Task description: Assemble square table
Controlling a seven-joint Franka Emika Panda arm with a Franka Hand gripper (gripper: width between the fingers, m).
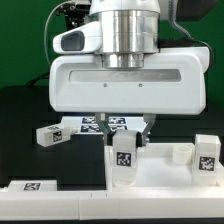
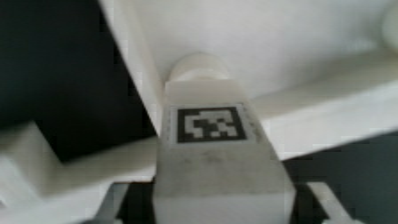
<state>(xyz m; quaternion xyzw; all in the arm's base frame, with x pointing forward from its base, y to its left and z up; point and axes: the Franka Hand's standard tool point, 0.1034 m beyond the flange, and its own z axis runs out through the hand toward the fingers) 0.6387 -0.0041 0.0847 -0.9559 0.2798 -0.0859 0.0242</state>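
Exterior view: gripper (image 1: 124, 142) straddles one upright leg (image 1: 123, 158). Its jaws are partway closed and apparently clamped on the leg's sides. It holds the leg vertical at the tabletop (image 1: 175, 185) corner on the exterior view's left, likely to line it up with a corner socket. Seated or not: can't tell. Two spare legs lie off the tabletop, unused.

Wrist view: the leg's tagged face fills the gap between the fingers (image 2: 128, 205), with the tabletop rim beyond.

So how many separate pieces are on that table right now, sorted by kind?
Legs: 4
Tabletop: 1
Bar: 1
Marker board: 1
Total: 7
A white lump by the rightmost leg is too unclear to count.
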